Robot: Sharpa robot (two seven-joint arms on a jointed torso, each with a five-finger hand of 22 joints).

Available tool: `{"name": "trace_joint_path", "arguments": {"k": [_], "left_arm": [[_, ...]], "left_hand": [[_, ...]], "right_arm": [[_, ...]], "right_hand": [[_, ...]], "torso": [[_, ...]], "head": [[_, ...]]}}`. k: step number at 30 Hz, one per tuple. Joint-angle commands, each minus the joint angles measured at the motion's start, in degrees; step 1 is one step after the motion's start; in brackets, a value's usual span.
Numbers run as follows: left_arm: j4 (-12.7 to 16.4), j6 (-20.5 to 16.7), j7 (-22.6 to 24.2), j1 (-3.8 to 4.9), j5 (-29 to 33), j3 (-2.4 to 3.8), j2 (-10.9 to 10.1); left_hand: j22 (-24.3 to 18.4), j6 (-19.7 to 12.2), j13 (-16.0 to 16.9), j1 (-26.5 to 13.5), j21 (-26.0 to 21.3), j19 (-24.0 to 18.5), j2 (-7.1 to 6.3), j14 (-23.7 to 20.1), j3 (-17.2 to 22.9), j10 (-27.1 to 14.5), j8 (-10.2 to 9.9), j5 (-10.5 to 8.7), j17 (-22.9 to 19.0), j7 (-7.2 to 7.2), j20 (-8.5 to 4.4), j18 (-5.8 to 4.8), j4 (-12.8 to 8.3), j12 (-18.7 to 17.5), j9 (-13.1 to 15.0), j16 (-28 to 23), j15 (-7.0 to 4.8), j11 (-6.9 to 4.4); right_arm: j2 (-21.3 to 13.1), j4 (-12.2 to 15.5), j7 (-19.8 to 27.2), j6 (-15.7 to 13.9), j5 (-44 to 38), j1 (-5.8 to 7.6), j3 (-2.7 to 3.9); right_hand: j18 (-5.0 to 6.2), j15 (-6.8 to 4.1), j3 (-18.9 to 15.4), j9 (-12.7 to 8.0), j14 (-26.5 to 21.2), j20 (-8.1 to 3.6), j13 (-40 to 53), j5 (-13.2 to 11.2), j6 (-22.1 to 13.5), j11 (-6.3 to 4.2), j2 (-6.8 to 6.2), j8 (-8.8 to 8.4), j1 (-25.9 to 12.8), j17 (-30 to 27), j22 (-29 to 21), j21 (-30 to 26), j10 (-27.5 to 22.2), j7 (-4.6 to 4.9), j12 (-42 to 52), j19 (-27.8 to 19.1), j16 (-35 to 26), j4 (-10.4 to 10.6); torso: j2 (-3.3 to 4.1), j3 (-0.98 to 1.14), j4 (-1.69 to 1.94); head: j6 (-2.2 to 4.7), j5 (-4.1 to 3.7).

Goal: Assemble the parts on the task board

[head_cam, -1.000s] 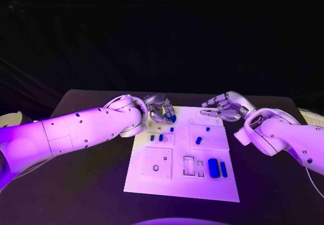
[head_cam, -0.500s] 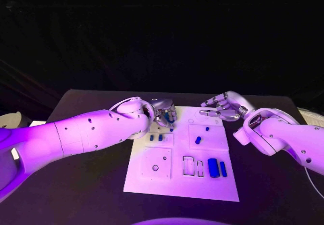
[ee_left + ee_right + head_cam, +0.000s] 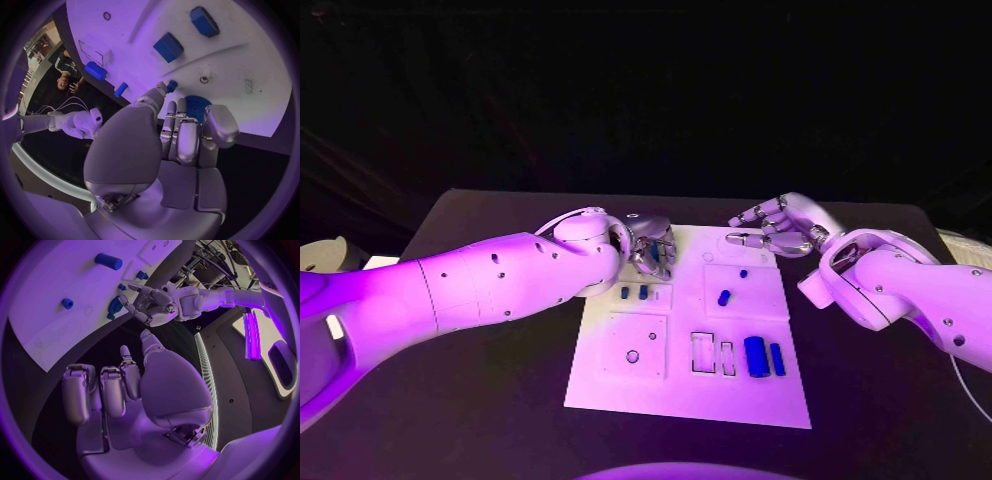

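Head view: the white task board (image 3: 687,340) is lying in the middle of the black surface (image 3: 488,400), reaching from near the far edge toward the near edge. The left hand (image 3: 649,247) is hovering over the board's far left corner with its fingers (image 3: 656,262) pointing down at the plate; whether they are touching anything I cannot tell here. The right hand (image 3: 780,228) is hanging above the board's far right corner, fingers curled loosely and apart, holding nothing. Two small blue parts (image 3: 633,293) are lying side by side left of the board's middle, another blue part (image 3: 724,298) is sitting right of them, and a long blue block (image 3: 756,357) with a thinner blue bar (image 3: 777,360) is resting toward the near right corner.

Left wrist view: the left hand (image 3: 178,145) is reaching toward the board (image 3: 250,60), fingers (image 3: 170,117) drawn close together over a blue toothed gear (image 3: 198,105); I cannot tell whether they are gripping it. Two blue blocks (image 3: 169,47) are lying farther off on the plate.

Right wrist view: the right hand (image 3: 119,390) is holding its fingers (image 3: 103,390) bent and spread, empty, off the board's (image 3: 50,305) edge. Across from it the left hand (image 3: 150,305) is poised at the gear (image 3: 114,306).
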Motion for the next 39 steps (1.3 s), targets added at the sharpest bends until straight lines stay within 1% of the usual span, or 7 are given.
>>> {"name": "trace_joint_path", "arguments": {"k": [1, 7, 15, 25, 31, 35, 39], "left_arm": [[-0.20, 1.97, -0.77, -0.16, -0.72, 0.02, 0.38], [-0.31, 2.34, -0.67, -0.69, -0.56, 0.03, 0.72], [-0.43, 3.25, -1.11, -1.07, -0.50, 0.03, 0.97], [-0.71, 4.52, -2.23, -1.19, -0.49, 0.04, 1.20], [-1.09, 4.72, -2.91, -1.22, -0.49, 0.04, 1.33], [-1.17, 4.08, -2.60, -1.23, -0.49, 0.04, 1.32], [-0.88, 2.32, -1.64, -1.23, -0.05, 0.14, 1.15]], "left_hand": [[0.40, 0.57, -0.34, 0.57, 0.56, 0.45, 0.88, 1.76, 0.18, 0.81, -0.30, -0.14, -0.14, 0.00, -0.17, -0.86, -0.07, -0.48, -0.20, -0.18, -0.42, -0.05], [1.15, 1.18, -1.24, 1.84, 1.30, 0.63, 1.81, 1.88, 2.04, 2.17, -0.87, -0.05, -0.46, -0.03, -0.30, -1.00, -0.54, -1.67, -0.72, -0.06, -0.56, -0.18], [1.74, 2.40, -2.25, 2.92, 1.79, 0.68, 2.36, 1.93, 5.21, 4.08, -1.43, 0.03, -0.70, -0.16, -0.46, -1.08, -1.26, -3.29, -1.25, 0.19, -0.74, -0.38], [2.37, 3.32, -3.16, 2.69, 2.26, 0.66, 1.91, 1.92, 8.82, 5.73, -2.25, -0.01, -0.96, -0.12, -0.53, -1.16, -2.29, -5.04, -1.87, 0.51, -0.76, -0.45], [2.81, 3.56, -3.47, 3.06, 2.63, 0.68, 2.00, 1.90, 11.02, 6.26, -2.71, 0.03, -1.04, 0.07, -0.53, -1.24, -3.35, -5.81, -2.18, 0.70, -0.73, -0.36], [3.23, 3.80, -3.59, 3.29, 3.04, 0.73, 2.01, 1.94, 12.49, 6.66, -2.94, 0.02, -0.94, 0.25, -0.50, -1.32, -4.18, -6.20, -2.34, 0.93, -0.63, -0.26], [3.63, 3.70, -3.90, 2.60, 3.34, 0.70, 1.36, 1.90, 14.57, 6.68, -3.63, -0.01, -1.20, 0.63, -0.31, -1.39, -5.20, -7.42, -2.74, 1.05, -0.27, 0.14]], "right_arm": [[0.08, 0.07, 0.52, 0.59, -0.28, -0.04, 0.00], [0.12, 0.06, 0.52, 0.62, -0.28, -0.04, 0.00], [0.12, 0.08, 0.52, 0.65, -0.29, -0.04, 0.01], [0.12, 0.09, 0.52, 0.67, -0.28, -0.04, 0.01], [0.14, 0.10, 0.52, 0.68, -0.28, -0.04, 0.01], [0.16, 0.10, 0.53, 0.68, -0.28, -0.04, 0.01], [0.21, 0.10, 0.56, 0.68, -0.28, -0.04, 0.01]], "right_hand": [[0.34, -0.26, -0.18, 0.08, 4.99, -0.26, 4.93, 0.23, 0.49, -0.31, 0.30, -0.06, 0.26, 10.90, 3.78, -0.32, 0.08, 0.04, -0.36, 0.86, -0.17, -0.30], [0.34, -0.26, -0.19, 0.08, 5.00, -0.26, 4.96, 0.32, 0.50, -0.31, 0.35, -0.06, 0.29, 10.94, 3.82, -0.31, 0.10, 0.05, -0.31, 0.87, -0.15, -0.33], [0.34, -0.26, -0.19, 0.08, 5.00, -0.26, 4.96, 0.32, 0.50, -0.31, 0.35, -0.06, 0.29, 10.94, 3.82, -0.31, 0.10, 0.05, -0.31, 0.87, -0.15, -0.33], [0.34, -0.26, -0.19, 0.08, 5.00, -0.26, 4.96, 0.32, 0.50, -0.31, 0.35, -0.06, 0.29, 10.94, 3.82, -0.31, 0.10, 0.05, -0.31, 0.87, -0.15, -0.33], [0.34, -0.26, -0.19, 0.08, 5.00, -0.26, 4.96, 0.32, 0.50, -0.31, 0.35, -0.06, 0.29, 10.94, 3.82, -0.31, 0.10, 0.05, -0.31, 0.87, -0.15, -0.33], [0.34, -0.26, -0.19, 0.08, 5.00, -0.26, 4.96, 0.32, 0.50, -0.31, 0.35, -0.06, 0.29, 10.94, 3.82, -0.31, 0.10, 0.05, -0.31, 0.87, -0.15, -0.33], [0.34, -0.26, -0.19, 0.08, 5.00, -0.26, 4.96, 0.32, 0.50, -0.31, 0.35, -0.06, 0.29, 10.94, 3.82, -0.31, 0.10, 0.05, -0.31, 0.87, -0.15, -0.33]], "torso": [[0.01, 0.00, -0.04], [0.04, -0.02, -0.12], [0.01, 0.03, 0.01], [0.00, 0.00, -0.03], [-0.01, 0.02, 0.00], [0.00, 0.01, 0.01], [-0.01, 0.01, 0.00]], "head": [[-0.02, -0.02], [-0.05, -0.09], [-0.23, -0.10], [-0.31, -0.09], [-0.34, -0.11], [-0.35, -0.14], [-0.31, -0.11]]}}
